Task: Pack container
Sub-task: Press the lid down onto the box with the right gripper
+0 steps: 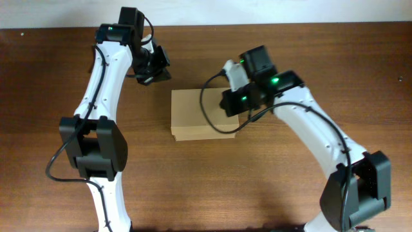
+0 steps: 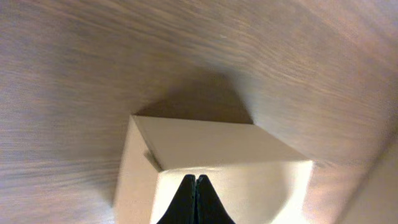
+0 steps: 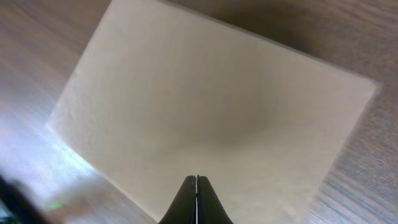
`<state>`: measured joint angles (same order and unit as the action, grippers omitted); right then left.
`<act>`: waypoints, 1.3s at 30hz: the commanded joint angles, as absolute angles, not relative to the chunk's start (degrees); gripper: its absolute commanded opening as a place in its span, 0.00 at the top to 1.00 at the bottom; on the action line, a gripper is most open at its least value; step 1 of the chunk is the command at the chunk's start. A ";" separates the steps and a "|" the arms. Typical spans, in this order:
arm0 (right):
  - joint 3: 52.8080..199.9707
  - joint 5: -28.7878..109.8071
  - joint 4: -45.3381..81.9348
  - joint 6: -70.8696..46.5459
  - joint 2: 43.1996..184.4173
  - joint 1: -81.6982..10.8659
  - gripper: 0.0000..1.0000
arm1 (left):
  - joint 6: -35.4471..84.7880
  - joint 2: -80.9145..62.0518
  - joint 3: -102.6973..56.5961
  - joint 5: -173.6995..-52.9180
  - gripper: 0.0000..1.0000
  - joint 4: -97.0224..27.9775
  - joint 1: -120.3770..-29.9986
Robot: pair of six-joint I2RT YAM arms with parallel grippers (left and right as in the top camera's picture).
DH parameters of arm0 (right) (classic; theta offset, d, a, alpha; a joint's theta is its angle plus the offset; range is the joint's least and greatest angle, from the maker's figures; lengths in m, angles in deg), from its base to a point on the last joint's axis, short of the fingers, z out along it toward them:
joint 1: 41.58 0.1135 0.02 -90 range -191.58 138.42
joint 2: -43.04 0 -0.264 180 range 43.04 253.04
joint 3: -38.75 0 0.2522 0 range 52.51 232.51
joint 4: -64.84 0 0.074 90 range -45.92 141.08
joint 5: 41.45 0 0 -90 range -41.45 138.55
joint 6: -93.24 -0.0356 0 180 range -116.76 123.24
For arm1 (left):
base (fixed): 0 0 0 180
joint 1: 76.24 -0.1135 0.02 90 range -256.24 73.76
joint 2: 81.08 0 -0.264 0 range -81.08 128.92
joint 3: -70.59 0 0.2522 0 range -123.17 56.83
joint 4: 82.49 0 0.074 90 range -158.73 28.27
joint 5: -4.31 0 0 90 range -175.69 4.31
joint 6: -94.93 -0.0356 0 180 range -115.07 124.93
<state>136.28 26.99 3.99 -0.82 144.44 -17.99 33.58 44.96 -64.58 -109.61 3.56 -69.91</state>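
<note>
The container (image 1: 199,116) is a plain tan cardboard box lying in the middle of the table with its flap lid down. In the left wrist view (image 2: 211,146) I see its lid and a side wall, and in the right wrist view (image 3: 205,93) its flat lid. My left gripper (image 1: 159,72) is shut and empty, just off the box's far left corner; its fingertips (image 2: 196,178) are pressed together. My right gripper (image 1: 232,103) is shut and empty over the box's right edge, with its tips (image 3: 197,179) low over the lid. I cannot tell whether they touch it.
The box rests on a dark brown wooden table (image 1: 322,51). Black cables hang from both arms, and one loops over the box's right side (image 1: 209,113). No other loose objects are in view.
</note>
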 commanded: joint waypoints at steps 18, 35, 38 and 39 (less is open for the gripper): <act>138.33 44.74 3.86 -3.22 148.64 -3.34 0.96 | 32.27 45.42 -74.96 -84.81 0.98 15.98 -66.15; 138.64 44.76 3.07 -3.11 152.35 -3.23 0.97 | 32.29 45.42 -74.96 -84.81 0.98 15.96 -66.15; 139.78 44.76 2.86 -2.96 151.61 -3.23 0.97 | 32.29 45.33 -74.96 -84.81 0.98 15.98 -66.17; 140.15 44.76 2.83 -2.96 151.35 -3.23 0.96 | 32.29 45.31 -74.96 -84.81 0.98 15.96 -66.17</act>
